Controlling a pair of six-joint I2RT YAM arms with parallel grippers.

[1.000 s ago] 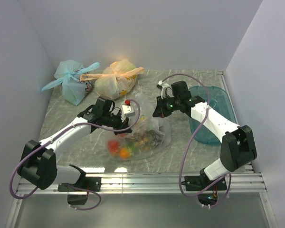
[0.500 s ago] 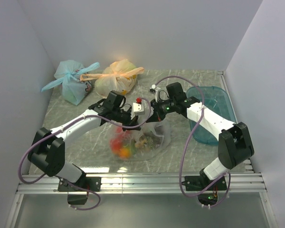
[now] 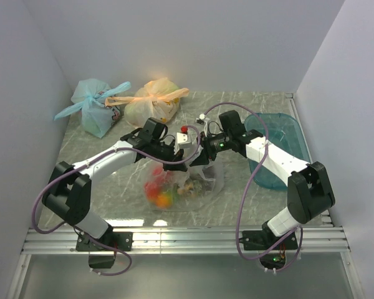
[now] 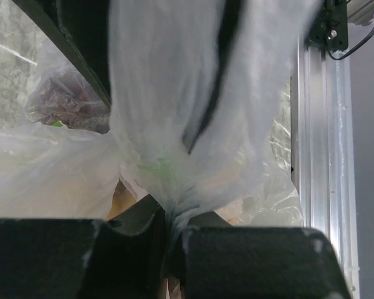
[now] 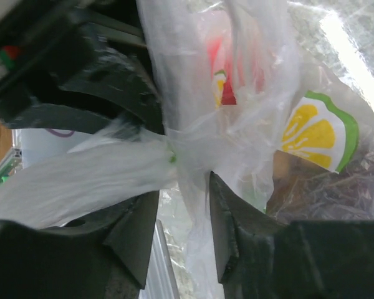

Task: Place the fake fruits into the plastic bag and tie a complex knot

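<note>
The clear plastic bag (image 3: 186,180) sits mid-table with the fake fruits inside: red and orange ones (image 3: 157,190), and a yellow lemon slice (image 5: 315,134) and a red fruit (image 5: 237,59) in the right wrist view. My left gripper (image 3: 184,152) is shut on a twisted bag handle (image 4: 174,180). My right gripper (image 3: 202,151) is right against it above the bag. Its jaws stand apart, with a strand of bag plastic (image 5: 196,237) hanging between them. The two handles cross in a knot (image 5: 182,149) just above the right fingertips.
A tied light blue bag (image 3: 93,107) and a tied orange-yellow bag (image 3: 151,103) stand at the back left. A teal plastic bin (image 3: 280,152) sits at the right, under my right arm. An aluminium rail (image 3: 193,235) runs along the near edge.
Both grippers have come together over the bag, the left moving right and the right moving left. The bag's top has bunched up between them.
</note>
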